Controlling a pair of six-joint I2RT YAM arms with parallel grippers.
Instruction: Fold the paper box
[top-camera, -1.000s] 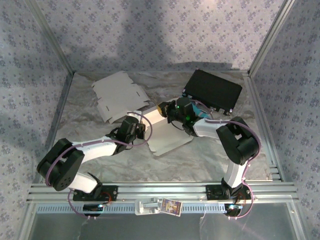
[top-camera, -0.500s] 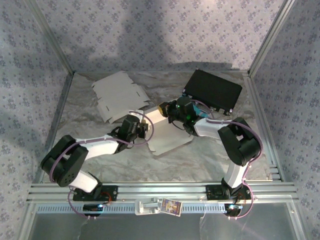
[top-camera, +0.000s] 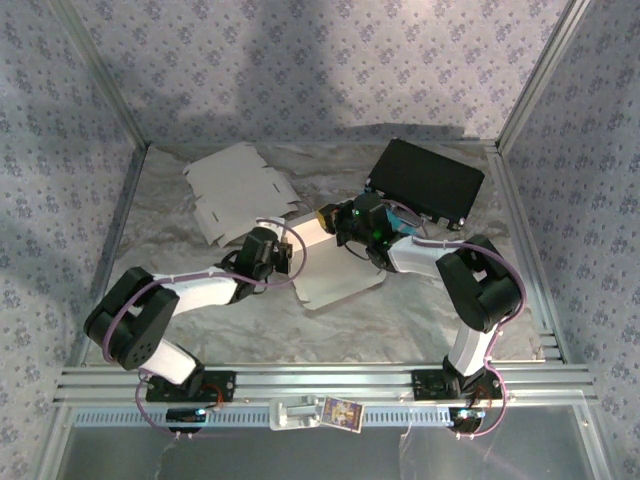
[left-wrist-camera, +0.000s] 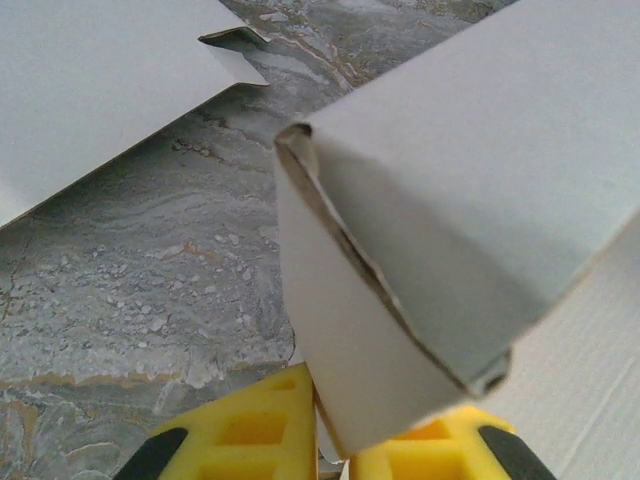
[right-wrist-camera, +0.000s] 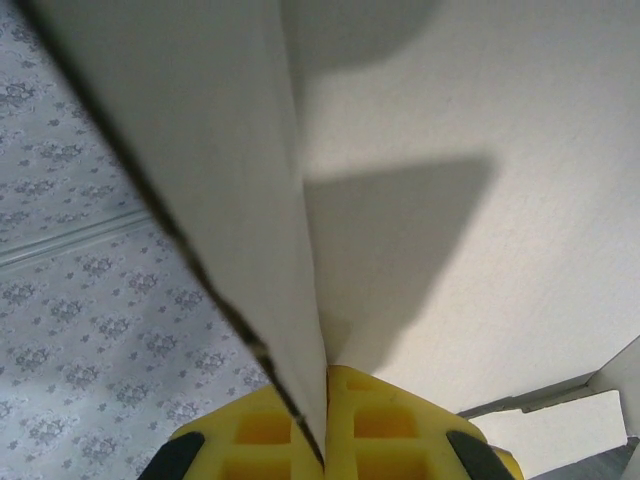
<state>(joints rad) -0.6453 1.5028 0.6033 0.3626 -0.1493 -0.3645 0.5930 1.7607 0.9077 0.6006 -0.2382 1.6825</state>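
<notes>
Black case (top-camera: 425, 178) beyond the right gripper (top-camera: 345, 232), flat cardboard sheet (top-camera: 235, 190) beyond the left gripper (top-camera: 285, 258). Both jaws clamp raised flaps of the paper box (top-camera: 335, 270), which stretches diagonally between them.

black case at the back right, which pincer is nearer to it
Right. The right pincer grips the paper box just front-left of the black case; the left pincer holds the box's other side, farther left.

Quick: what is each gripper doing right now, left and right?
Left gripper: closed, pinching a wall of the box.
Right gripper: closed, pinching a box panel.
</notes>
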